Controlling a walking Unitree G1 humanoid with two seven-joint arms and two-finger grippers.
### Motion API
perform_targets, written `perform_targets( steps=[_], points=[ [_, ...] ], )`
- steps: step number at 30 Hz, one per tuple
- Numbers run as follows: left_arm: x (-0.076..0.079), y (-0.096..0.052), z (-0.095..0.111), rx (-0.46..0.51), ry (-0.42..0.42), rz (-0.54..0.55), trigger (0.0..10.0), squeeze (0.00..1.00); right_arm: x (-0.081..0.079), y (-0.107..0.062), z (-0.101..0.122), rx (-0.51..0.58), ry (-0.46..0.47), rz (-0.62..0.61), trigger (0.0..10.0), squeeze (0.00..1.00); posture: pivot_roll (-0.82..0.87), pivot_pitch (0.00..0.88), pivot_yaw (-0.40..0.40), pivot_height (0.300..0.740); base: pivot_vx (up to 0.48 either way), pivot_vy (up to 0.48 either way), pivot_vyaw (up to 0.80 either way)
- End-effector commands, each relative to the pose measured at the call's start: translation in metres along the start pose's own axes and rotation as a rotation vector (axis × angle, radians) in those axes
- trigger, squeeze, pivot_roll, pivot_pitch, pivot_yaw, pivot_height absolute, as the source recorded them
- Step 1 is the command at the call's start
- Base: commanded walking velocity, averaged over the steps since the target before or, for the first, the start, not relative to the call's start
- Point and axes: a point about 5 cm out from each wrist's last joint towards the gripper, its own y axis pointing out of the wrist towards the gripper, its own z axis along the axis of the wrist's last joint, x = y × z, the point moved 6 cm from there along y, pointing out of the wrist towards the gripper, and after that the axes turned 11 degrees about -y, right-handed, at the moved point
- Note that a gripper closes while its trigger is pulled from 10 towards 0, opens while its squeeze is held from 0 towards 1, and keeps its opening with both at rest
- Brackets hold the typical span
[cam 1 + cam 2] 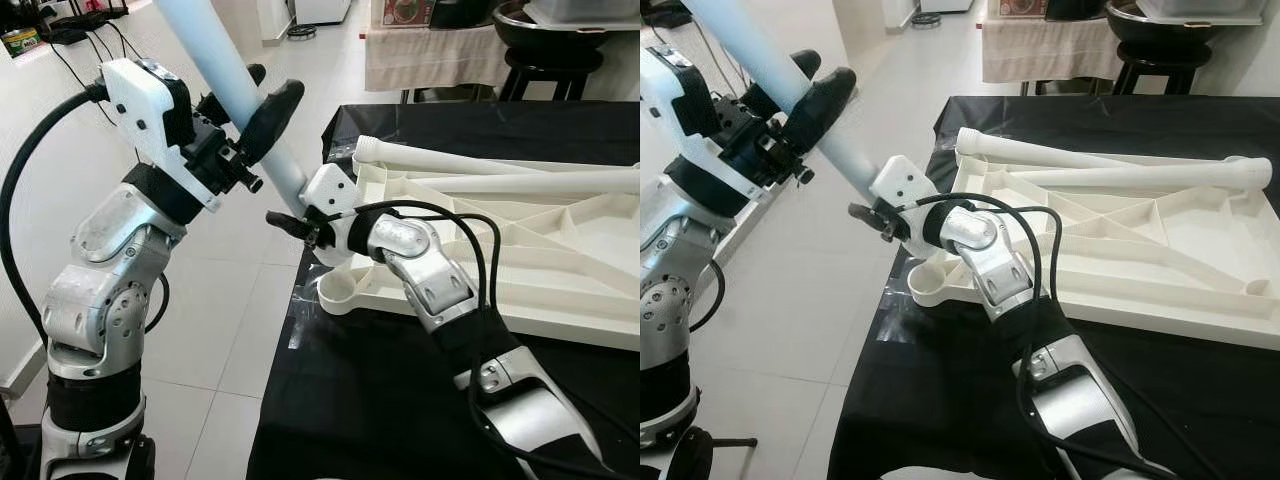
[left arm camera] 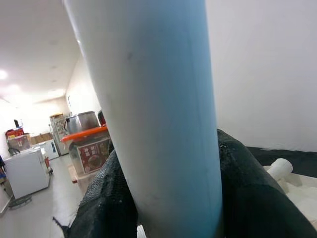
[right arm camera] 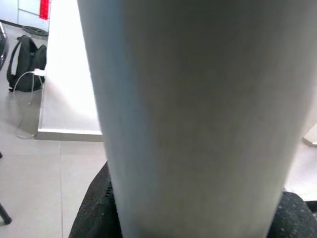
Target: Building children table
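At right, a black-draped table carries the white upturned tabletop, two legs lying in it.

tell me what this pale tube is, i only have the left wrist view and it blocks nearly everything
Observer: It is a long table leg, slanting from up high down toward the corner of the upturned white tabletop.
Operator: is the other arm on it too
Observer: Yes, the right gripper is shut on the leg near its lower end, while the left gripper clamps it higher up.
Operator: any socket near the lower end
Observer: A round corner socket sits just below the right gripper, and the leg is not in it yet.
Operator: other legs around
Observer: Two more white legs lie across the tabletop, on the black-covered table.
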Motion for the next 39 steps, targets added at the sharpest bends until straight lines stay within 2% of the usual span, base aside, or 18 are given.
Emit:
perform_targets(
  steps=[1,9,10,18,19,20,25,26,29,30,31,32,33,34,36,37,39],
  points=[
    [0.0,0.001,0.003,0.012,0.028,-0.001,0.0,0.0,0.005,0.0,-0.008,-0.054,0.034,-0.047,10.0,0.0,-0.07,0.053,0.079,0.74,0.0,0.0,0.0],
    [-0.002,0.003,0.007,0.027,0.023,0.004,0.0,0.0,0.006,0.002,-0.014,-0.072,0.079,-0.101,10.0,0.0,-0.07,0.052,0.078,0.74,0.0,0.0,0.0],
    [-0.002,0.004,0.008,0.032,0.023,0.005,0.0,0.0,0.008,0.002,-0.016,-0.078,0.092,-0.122,10.0,1.0,-0.07,0.051,0.078,0.74,0.0,0.0,0.0],
    [-0.002,0.007,0.012,0.048,0.017,0.002,0.0,0.0,0.007,0.007,-0.025,-0.104,0.148,-0.18,10.0,1.0,-0.06,0.047,0.08,0.74,0.0,0.0,0.0],
    [-0.002,0.007,0.013,0.053,0.014,0.0,0.0,0.0,0.006,0.01,-0.025,-0.091,0.173,-0.192,10.0,0.87,-0.06,0.047,0.08,0.74,0.0,0.0,0.0],
    [-0.002,0.008,0.014,0.057,0.009,-0.002,0.0,0.0,0.004,0.013,-0.021,-0.059,0.196,-0.196,10.0,0.32,-0.06,0.046,0.08,0.74,0.0,0.0,0.0],
    [-0.001,0.008,0.014,0.06,0.005,-0.004,0.0,0.0,0.003,0.015,-0.018,-0.036,0.21,-0.199,10.0,0.32,-0.06,0.046,0.08,0.74,0.0,0.0,0.0],
    [0.008,0.006,0.01,0.041,-0.073,-0.071,1.3,0.0,-0.011,0.02,0.002,0.079,0.204,-0.119,10.0,0.0,-0.06,0.045,0.079,0.74,0.0,0.0,0.0],
    [0.012,0.006,0.008,0.033,-0.104,-0.099,1.3,0.0,-0.016,0.02,0.008,0.111,0.197,-0.089,10.0,0.0,-0.06,0.045,0.079,0.74,0.0,0.0,0.0],
    [0.019,0.003,0.004,0.005,-0.155,-0.162,2.4,0.0,-0.019,0.02,0.013,0.141,0.172,-0.047,10.0,0.0,-0.05,0.044,0.078,0.74,0.0,0.0,0.0],
    [0.019,0.003,0.004,0.005,-0.155,-0.162,2.4,0.0,-0.019,0.02,0.013,0.141,0.172,-0.047,10.0,0.0,-0.05,0.044,0.078,0.74,0.0,0.0,0.0],
    [0.026,-0.001,0.0,-0.038,-0.196,-0.24,2.6,0.0,-0.02,0.018,0.014,0.151,0.144,-0.012,10.0,0.0,-0.06,0.042,0.078,0.74,0.0,0.0,0.0],
    [0.032,-0.005,-0.003,-0.082,-0.222,-0.315,3.3,0.0,-0.019,0.015,0.014,0.153,0.112,0.019,10.0,0.0,-0.06,0.04,0.078,0.74,0.0,0.0,0.0],
    [0.032,-0.005,-0.003,-0.082,-0.222,-0.315,3.3,0.0,-0.019,0.015,0.014,0.153,0.112,0.019,10.0,0.0,-0.06,0.04,0.078,0.74,0.0,0.0,0.0],
    [0.04,-0.012,-0.006,-0.147,-0.246,-0.421,3.5,0.0,-0.016,0.011,0.01,0.143,0.07,0.063,10.0,0.0,-0.06,0.037,0.076,0.74,0.0,0.0,0.0],
    [0.04,-0.012,-0.006,-0.147,-0.246,-0.421,3.5,0.0,-0.016,0.011,0.01,0.143,0.07,0.063,10.0,0.0,-0.06,0.037,0.076,0.74,0.0,0.0,0.0],
    [0.045,-0.018,-0.008,-0.205,-0.247,-0.502,3.8,0.0,-0.016,0.007,0.005,0.132,0.027,0.109,10.0,0.0,-0.06,0.036,0.077,0.74,0.0,0.0,0.0]
  ],
)
